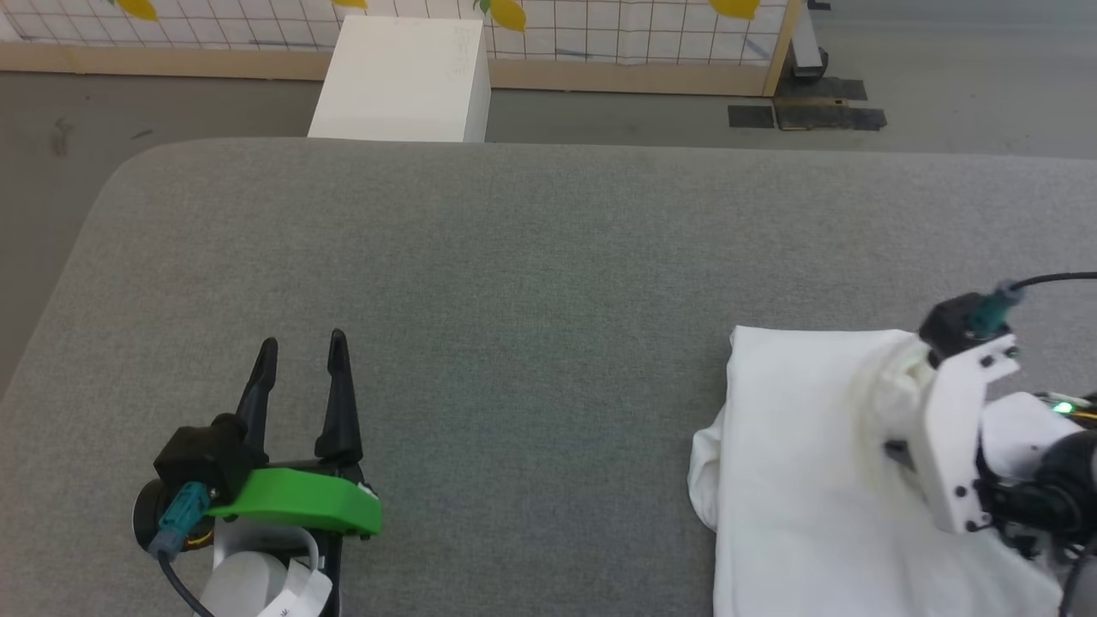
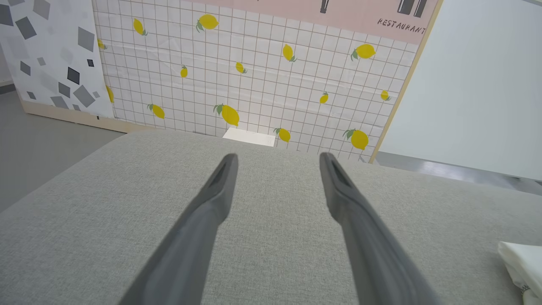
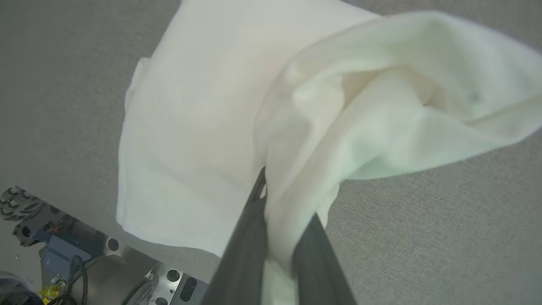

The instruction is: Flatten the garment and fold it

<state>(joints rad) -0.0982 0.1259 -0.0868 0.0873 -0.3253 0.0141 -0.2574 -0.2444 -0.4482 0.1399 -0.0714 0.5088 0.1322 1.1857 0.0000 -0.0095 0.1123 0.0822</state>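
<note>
The garment (image 1: 797, 463) lies part-folded on the tabletop (image 1: 531, 257), at the lower right of the head view. A bunched layer is pinched in the jaws of the right gripper (image 3: 286, 203); it should be laid over squarely, without the lower layer being dragged. The jaws of the left gripper (image 1: 302, 347) are spread and empty.

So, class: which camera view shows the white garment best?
The right wrist view: the garment shows close up, part folded flat, part bunched in the right hand. The head view shows its folded body, the pinch hidden by the wrist. The left wrist view catches one corner.
</note>
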